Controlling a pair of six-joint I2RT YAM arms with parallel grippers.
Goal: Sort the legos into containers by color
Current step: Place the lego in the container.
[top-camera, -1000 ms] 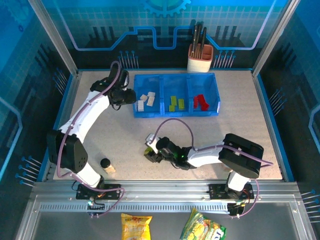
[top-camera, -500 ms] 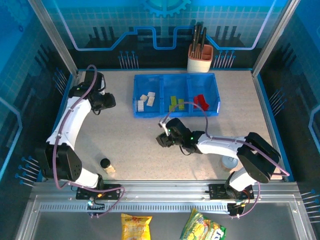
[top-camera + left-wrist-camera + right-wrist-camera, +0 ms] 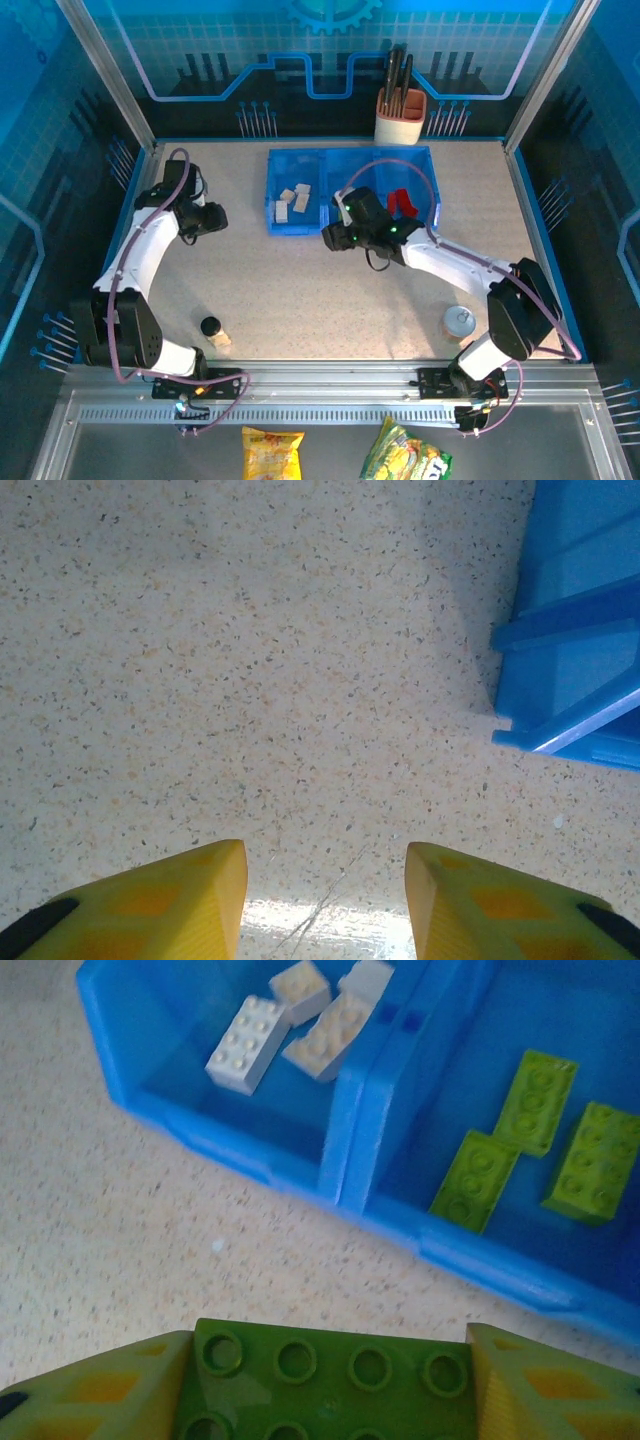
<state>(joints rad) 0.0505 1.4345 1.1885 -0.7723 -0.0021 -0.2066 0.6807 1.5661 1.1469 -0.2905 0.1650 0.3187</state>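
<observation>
I am judging the sorting to be nearly done. The blue tray is holding the white legos in its left compartment, three lime green legos in the middle one and the red legos in the right one. My right gripper is pinching one more green lego between its yellow fingers, stud side up. It is hanging over the table just beside the tray's near wall, roughly in line with the divider between the white and green compartments. So what is left, as I am reading it, is carrying this piece over the wall and releasing it among the green ones. A small cream bottle with a black cap is standing near my left base; it is not a brick. My left gripper is hovering over bare table left of the tray, its fingers spread and empty. The held brick is looking glossy, darker olive in shadow, with a row of four round studs showing.
</observation>
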